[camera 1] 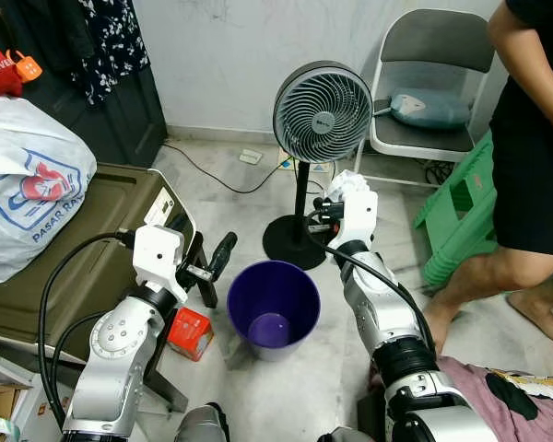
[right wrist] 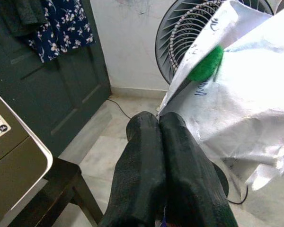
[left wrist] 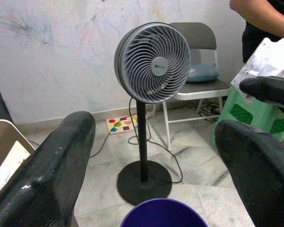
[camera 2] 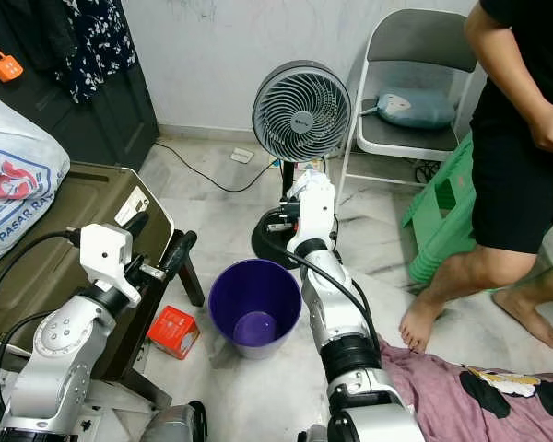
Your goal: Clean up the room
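Holding: right gripper (right wrist: pixel 161 124) has its fingers pressed tight together on the edge of a crumpled white wrapper (right wrist: pixel 236 94) with a green blotch on it
Wrapper spot: up in the air in front of the fan, above and a bit behind the far rim of the purple bin (camera 1: pixel 275 304), not touching it
Bin: sits on the marble floor (camera 1: pixel 258 387) between the two arms, open top, looks like just bare purple bottom inside
Left gripper (left wrist: pixel 156 156): jaws spread wide with nothing between them, hovering just left of the bin's rim and pointing at the fan
Red box (camera 1: pixel 190 333): small carton on the floor, just beside the bin on its left, under the left arm
Fan (camera 1: pixel 321 112): grey pedestal fan on a round black base, right behind the bin
Folding chair (camera 1: pixel 429 92): against the wall behind the fan, with a blue-grey thing on the seat, can't tell what
Person (camera 1: pixel 525 147): standing at the right in dark clothes, bare feet on the floor, next to a green plastic stool (camera 1: pixel 456 216)
Left side: olive trunk (camera 1: pixel 83 239) with a white printed shopping bag (camera 1: pixel 28 184) on top
Near right: pinkish cloth (camera 1: pixel 498 396) heaped on the floor by the robot
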Robot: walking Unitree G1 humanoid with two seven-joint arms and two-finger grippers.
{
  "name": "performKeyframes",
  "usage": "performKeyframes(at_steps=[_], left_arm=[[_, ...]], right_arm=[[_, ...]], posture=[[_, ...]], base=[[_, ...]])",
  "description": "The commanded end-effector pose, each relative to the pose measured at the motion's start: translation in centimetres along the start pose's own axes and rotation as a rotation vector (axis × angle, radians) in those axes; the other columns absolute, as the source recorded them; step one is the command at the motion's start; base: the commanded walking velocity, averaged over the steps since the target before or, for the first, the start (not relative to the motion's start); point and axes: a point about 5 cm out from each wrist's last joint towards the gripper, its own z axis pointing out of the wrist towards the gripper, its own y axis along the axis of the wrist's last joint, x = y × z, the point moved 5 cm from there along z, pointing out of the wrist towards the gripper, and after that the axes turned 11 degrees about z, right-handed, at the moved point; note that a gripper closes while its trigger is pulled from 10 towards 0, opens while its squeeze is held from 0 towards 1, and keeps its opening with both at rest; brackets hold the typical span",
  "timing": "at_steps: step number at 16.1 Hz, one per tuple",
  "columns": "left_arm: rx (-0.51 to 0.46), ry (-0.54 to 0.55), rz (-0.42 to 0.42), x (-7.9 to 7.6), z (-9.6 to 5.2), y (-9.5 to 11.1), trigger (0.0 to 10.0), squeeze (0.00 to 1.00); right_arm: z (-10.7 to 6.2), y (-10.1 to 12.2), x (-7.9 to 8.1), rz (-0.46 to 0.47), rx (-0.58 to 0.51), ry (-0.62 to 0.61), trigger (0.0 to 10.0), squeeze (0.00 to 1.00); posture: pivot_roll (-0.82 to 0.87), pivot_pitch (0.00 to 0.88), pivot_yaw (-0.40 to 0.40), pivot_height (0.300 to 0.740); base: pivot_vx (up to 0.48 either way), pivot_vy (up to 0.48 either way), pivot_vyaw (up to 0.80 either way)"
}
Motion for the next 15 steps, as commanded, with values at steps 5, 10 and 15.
performKeyframes(at_steps=[5,10,15], left_arm=[[0.003,0.014,0.008,0.3,0.1,0.1,10.0,0.0],[0.045,0.077,0.078,2.3,-1.9,-0.4,10.0,0.0],[0.119,0.13,0.154,4.3,-4.0,-0.9,10.0,0.0]], right_arm=[[0.3,0.2,0.4,0.011,-0.009,0.0,10.0,0.0],[0.5,-1.4,1.3,-0.007,0.042,-0.053,10.0,0.0],[0.6,-2.8,1.8,-0.003,0.089,-0.116,10.0,0.0]], posture=[[0.08,0.037,0.025,0.74],[0.12,0.102,0.035,0.74],[0.15,0.196,0.065,0.74]], base=[[0.049,0.0,0.0],[0.0,0.0,0.0],[0.0,0.0,0.0]])
